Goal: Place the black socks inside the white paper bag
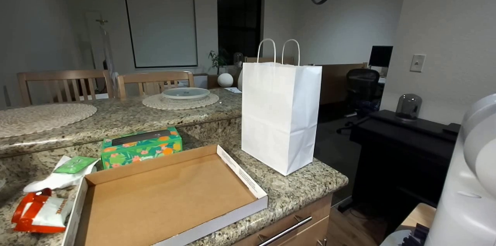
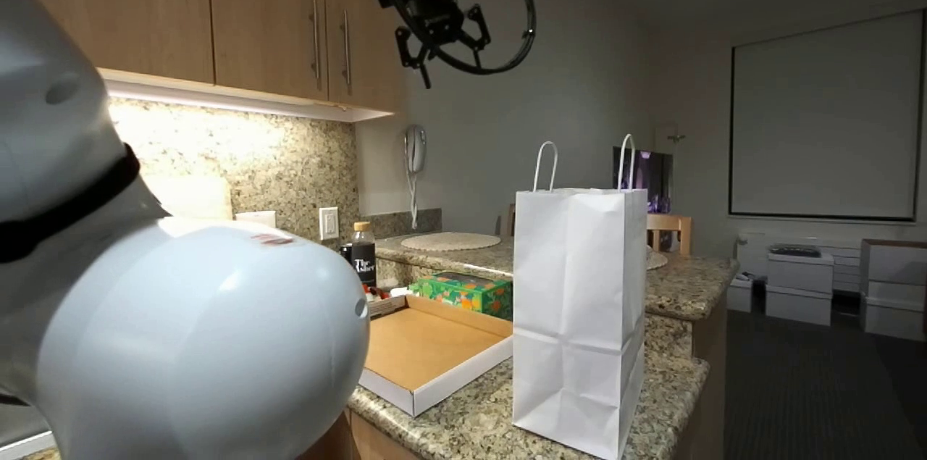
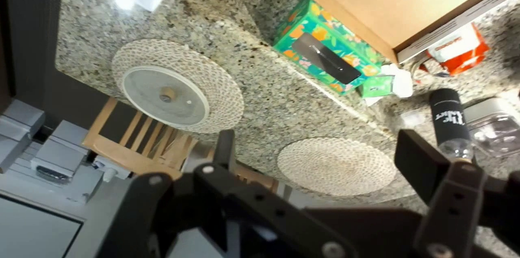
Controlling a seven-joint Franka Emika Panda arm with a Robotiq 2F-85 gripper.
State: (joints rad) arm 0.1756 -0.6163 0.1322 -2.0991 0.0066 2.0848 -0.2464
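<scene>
The white paper bag [image 1: 281, 118] stands upright on the speckled stone table [image 1: 298, 191], close to the table's corner. Its sides hide what is inside, so I cannot tell where the black socks are. The end effector [image 2: 452, 67] hangs higher than the bag and apart from it, up and to the left of the bag in an exterior view; it is released, its black fingers [image 3: 418, 164] spread wide. A white part of the robot arm [image 2: 203, 344] fills the foreground to the left of the bag in that view. The shallow cardboard tray [image 1: 174, 195] lies just beside the bag, brown inside facing up. The green floral tissue box [image 1: 141, 149] sits along the tray, a little away from the bag. Farther from the bag, past the tissue box's end, are a green packet [image 1: 75, 164] on a white sheet [image 1: 54, 181] and a red-and-white packet [image 1: 42, 215]. A black-labelled bottle [image 3: 450, 122] and, next to it, a clear container [image 3: 495, 134] with a white lid are well apart from the bag. On the table's raised level, a woven placemat [image 1: 151, 102] with a round dish [image 1: 197, 93] on it is the nearer to the bag, and a second woven placemat [image 1: 42, 118] lies farther from it.
</scene>
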